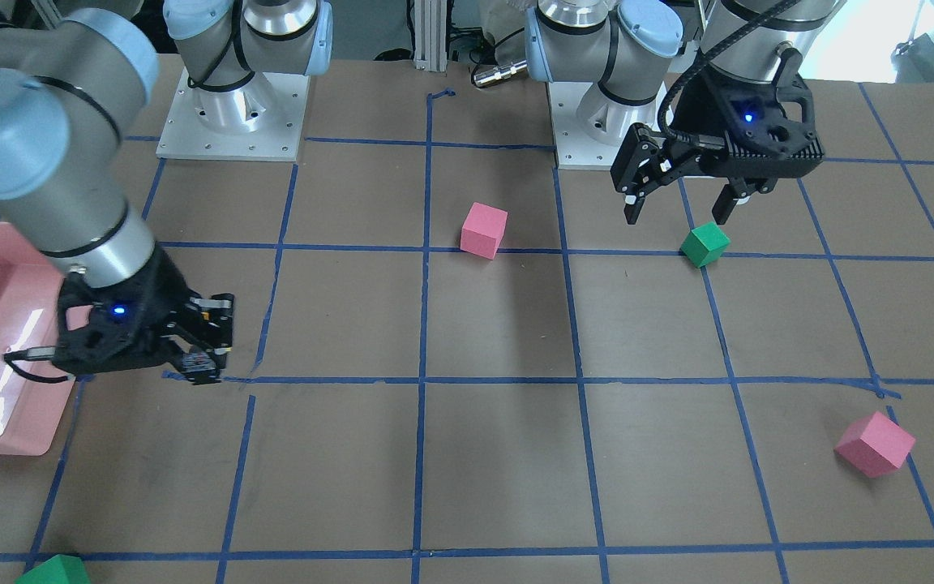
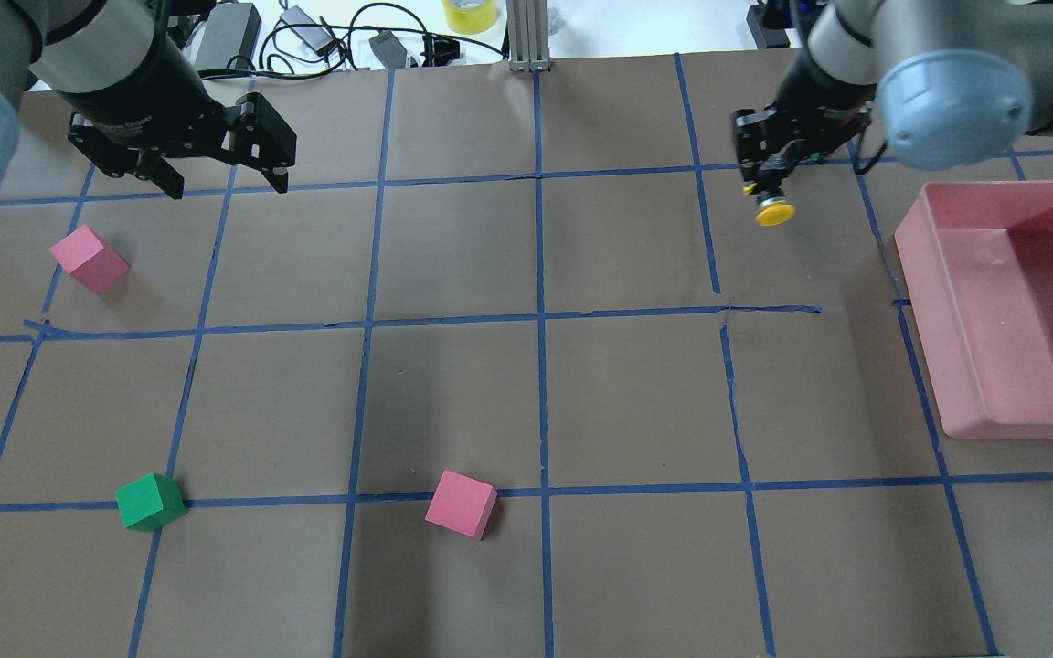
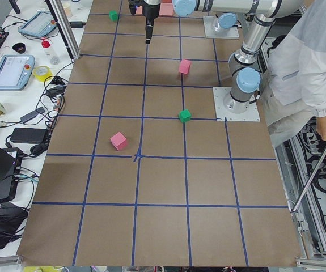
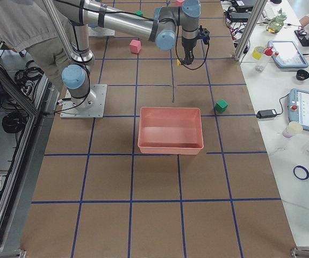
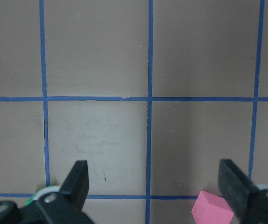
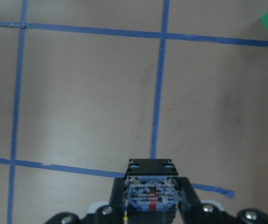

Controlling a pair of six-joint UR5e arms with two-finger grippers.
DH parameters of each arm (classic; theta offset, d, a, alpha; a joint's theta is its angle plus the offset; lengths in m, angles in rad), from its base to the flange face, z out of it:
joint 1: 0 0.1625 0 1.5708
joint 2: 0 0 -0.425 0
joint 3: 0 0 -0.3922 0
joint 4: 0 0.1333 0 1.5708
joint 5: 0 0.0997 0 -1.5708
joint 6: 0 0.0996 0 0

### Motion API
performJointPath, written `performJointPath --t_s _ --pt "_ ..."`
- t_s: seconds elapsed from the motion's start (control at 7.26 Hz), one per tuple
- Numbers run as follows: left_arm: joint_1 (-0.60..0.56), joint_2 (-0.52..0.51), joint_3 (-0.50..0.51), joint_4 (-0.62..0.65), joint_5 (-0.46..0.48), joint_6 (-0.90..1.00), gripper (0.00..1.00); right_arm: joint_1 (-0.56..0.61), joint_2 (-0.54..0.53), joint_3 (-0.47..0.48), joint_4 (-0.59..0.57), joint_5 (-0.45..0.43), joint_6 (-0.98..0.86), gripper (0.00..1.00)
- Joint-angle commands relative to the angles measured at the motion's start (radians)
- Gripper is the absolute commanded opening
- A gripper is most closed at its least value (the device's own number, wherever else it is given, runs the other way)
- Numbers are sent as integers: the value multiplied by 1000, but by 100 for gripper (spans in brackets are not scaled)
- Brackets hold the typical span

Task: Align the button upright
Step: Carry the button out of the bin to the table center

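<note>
The button shows in the overhead view as a yellow cap [image 2: 775, 215] on a black body, held at the tips of my right gripper [image 2: 763, 180]. The right gripper is shut on it, high over the brown table, left of the pink tray. In the right wrist view the button's base with its terminals [image 6: 151, 193] faces the camera between the fingers, and the cap points away, hidden. In the front-facing view the right gripper [image 1: 204, 367] sits just above a blue tape line. My left gripper [image 2: 225, 183] is open and empty, and hovers far from the button above a green cube [image 1: 704, 244].
A pink tray [image 2: 1020, 311] stands at the table's right side. A pink cube [image 2: 89, 259], a green cube [image 2: 150, 502] and another pink cube [image 2: 461, 504] lie on the left and middle. Another green cube [image 4: 221, 105] lies beyond the tray.
</note>
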Motion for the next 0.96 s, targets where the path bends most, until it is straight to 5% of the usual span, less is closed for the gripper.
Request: performJointPath --t_s 0.0,0.55,0.83 --pt "7 -9 2 0 -9 1 100 199 80 -2 -98 -14 230 0" --pt "5 -8 -7 9 -1 1 100 329 249 -15 -256 -5 464 0" --pt "4 -6 -7 11 -1 4 100 335 278 -22 -290 -8 418 0"
